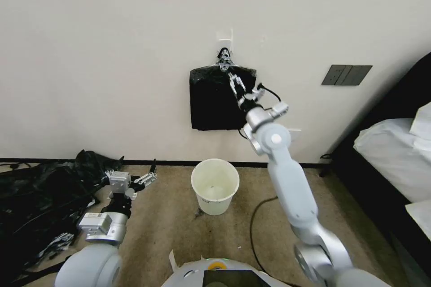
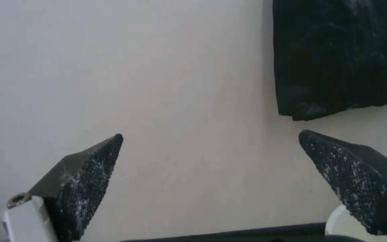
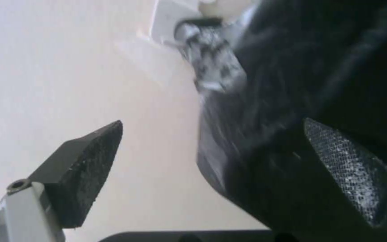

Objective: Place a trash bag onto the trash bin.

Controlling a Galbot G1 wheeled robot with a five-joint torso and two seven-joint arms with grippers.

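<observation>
While the right arm stretches up and away to the far wall, its right gripper (image 1: 226, 65) sits at the top edge of the trash bag (image 1: 214, 101), which hangs flat against the wall from a small white hook (image 1: 225, 38). From the right wrist view the two fingers (image 3: 84, 169) stand spread apart, one out over bare wall, the other (image 3: 352, 173) against the black film, with the bag's gathered neck (image 3: 211, 62) just ahead of them; nothing is pinched between them. Below the bag's lower edge, on the carpet (image 1: 170, 228) close to the black skirting line, stands the trash bin (image 1: 214, 185), upright and unlined, with bare floor all round it and a dark cable (image 1: 256, 224) curving just to its right. Well to its left the left gripper (image 1: 150, 175) is held level high over the carpet, fingers wide apart and holding nothing, right beside a heap of black plastic sheeting (image 1: 40, 202) that crowds the left side. A dark bed frame with white bedding (image 1: 390, 152) closes in the right side.
</observation>
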